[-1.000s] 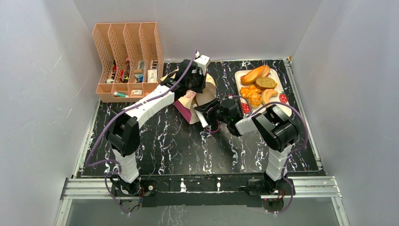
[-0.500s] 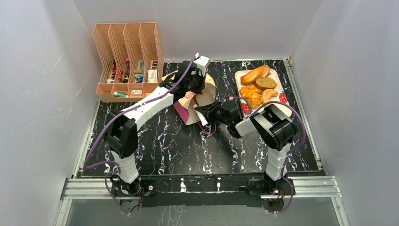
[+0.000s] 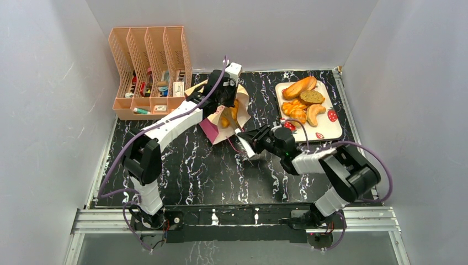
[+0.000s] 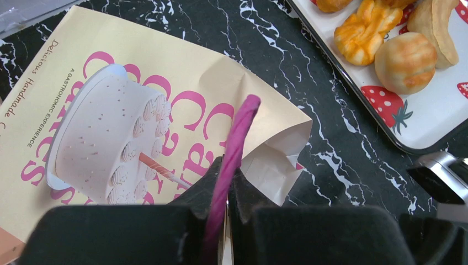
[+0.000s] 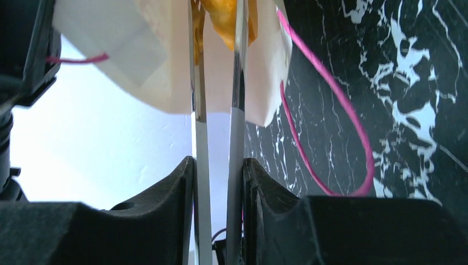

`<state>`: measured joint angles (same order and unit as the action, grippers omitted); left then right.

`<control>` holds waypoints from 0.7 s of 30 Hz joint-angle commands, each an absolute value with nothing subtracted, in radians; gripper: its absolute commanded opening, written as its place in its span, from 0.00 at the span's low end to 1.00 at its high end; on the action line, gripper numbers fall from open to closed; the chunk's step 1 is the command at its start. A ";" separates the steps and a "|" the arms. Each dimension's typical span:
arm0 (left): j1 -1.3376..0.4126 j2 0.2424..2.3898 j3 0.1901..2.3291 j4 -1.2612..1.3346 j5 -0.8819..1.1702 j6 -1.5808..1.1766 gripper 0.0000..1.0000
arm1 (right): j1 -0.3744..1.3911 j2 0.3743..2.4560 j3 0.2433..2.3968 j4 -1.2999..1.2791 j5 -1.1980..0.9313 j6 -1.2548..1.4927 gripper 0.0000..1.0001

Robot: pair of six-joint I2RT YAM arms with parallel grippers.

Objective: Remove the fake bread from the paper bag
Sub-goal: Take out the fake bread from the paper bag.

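Observation:
The paper bag (image 3: 212, 126) lies tilted on the table, tan with a pink cake print (image 4: 165, 88). My left gripper (image 3: 225, 93) is shut on its paper rim beside a pink string handle (image 4: 238, 135) and holds the top up. Orange fake bread (image 3: 228, 112) shows in the bag's open mouth. My right gripper (image 3: 260, 138) is shut on metal tongs (image 5: 197, 110). The tong tips reach into the bag's mouth (image 5: 138, 66) around the bread (image 5: 223, 19). The other handle (image 5: 331, 110) loops loose on the table.
A white strawberry-print tray (image 3: 331, 126) with several fake breads (image 3: 301, 87) sits at the back right; it also shows in the left wrist view (image 4: 436, 121). A peach file rack (image 3: 149, 66) stands at the back left. Grey walls close in three sides.
My right arm has swung its elbow out to the right and drawn the tongs slightly back. The bag's mouth has opened and the bread now shows inside it.

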<state>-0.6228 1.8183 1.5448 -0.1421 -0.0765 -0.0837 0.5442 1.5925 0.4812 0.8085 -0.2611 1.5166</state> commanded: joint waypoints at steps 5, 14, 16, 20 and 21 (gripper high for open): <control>-0.611 1.888 1.706 -0.178 -0.121 -0.086 0.00 | 0.543 1.249 0.360 0.690 -0.258 1.430 0.00; -0.604 1.971 1.862 -0.247 -0.158 -0.060 0.00 | 0.542 0.721 0.374 0.178 -0.104 1.288 0.00; -0.603 1.986 1.896 -0.260 -0.159 -0.059 0.00 | 0.543 0.651 0.391 0.091 -0.051 1.276 0.00; -0.601 2.018 1.990 -0.308 -0.163 -0.055 0.00 | 0.542 0.541 0.410 -0.027 0.092 1.262 0.00; -0.602 2.026 2.022 -0.319 -0.165 -0.054 0.00 | 0.541 0.530 0.418 -0.045 0.123 1.254 0.00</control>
<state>-0.6083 2.0251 1.9076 -0.2638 -0.1478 -0.0654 0.5430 0.5983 0.3466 0.0685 -0.0551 1.3045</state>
